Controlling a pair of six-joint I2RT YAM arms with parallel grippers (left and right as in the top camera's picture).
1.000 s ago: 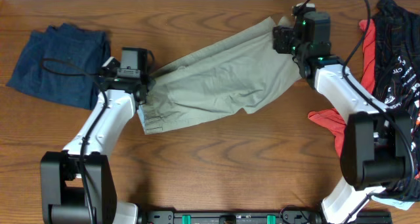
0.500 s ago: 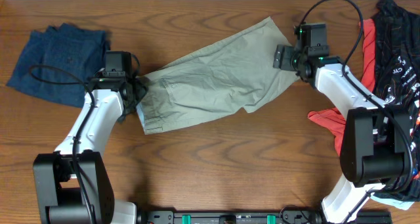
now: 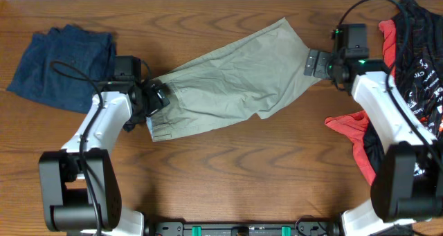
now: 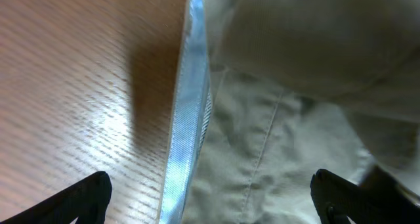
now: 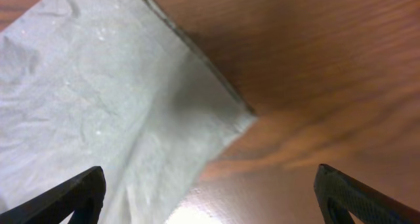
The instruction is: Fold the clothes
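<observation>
lying on brown wood-grain table (image 3: 242,170) — khaki shorts (image 3: 228,84), navy garment (image 3: 59,66)

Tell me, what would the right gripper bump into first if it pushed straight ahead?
Probably the khaki shorts: their corner lies straight ahead of the right gripper, on the table. Depth is unclear.

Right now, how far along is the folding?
Done, maybe: navy garment lies flat, far left. In hand: khaki shorts folded in half lengthwise, left gripper open at the waistband, right gripper open at the hem corner. To do: black-and-red pile, right edge.
</observation>
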